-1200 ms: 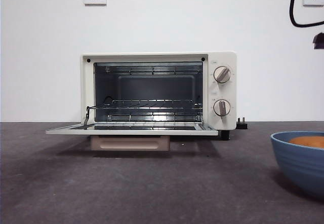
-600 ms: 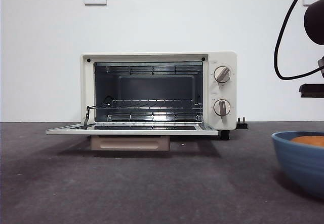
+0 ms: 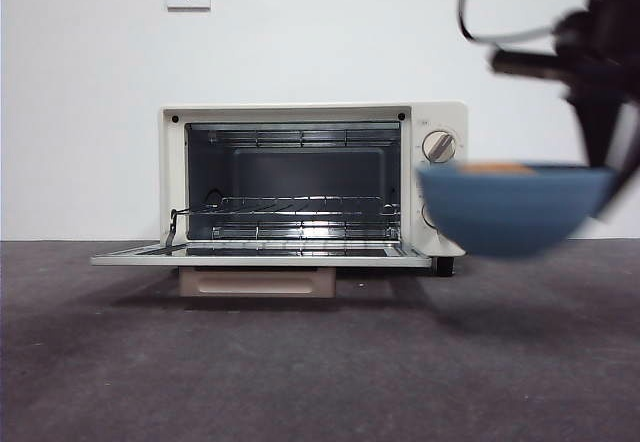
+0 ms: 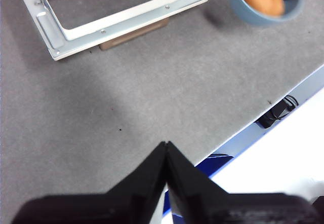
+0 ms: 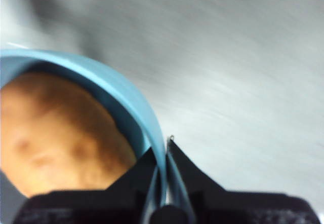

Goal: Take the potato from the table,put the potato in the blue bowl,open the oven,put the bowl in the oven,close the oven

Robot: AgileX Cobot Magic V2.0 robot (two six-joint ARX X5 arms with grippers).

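The right claw (image 5: 166, 148) is clamped on the rim of the blue bowl (image 3: 512, 207), one jaw inside and one outside. The bowl hangs clear of the counter (image 3: 300, 362), level with the oven (image 3: 312, 177) knobs and in front of them. The potato (image 5: 55, 138) lies inside the bowl. The oven door (image 3: 260, 256) lies open and flat; the cavity and rack are beside the bowl, on the side away from the knobs, so the coming move is probably sideways, then inward. The left claw (image 4: 166, 155) is closed on nothing, well apart from the oven. Its wrist view shows the potato from above; the front view shows only a sliver over the rim.
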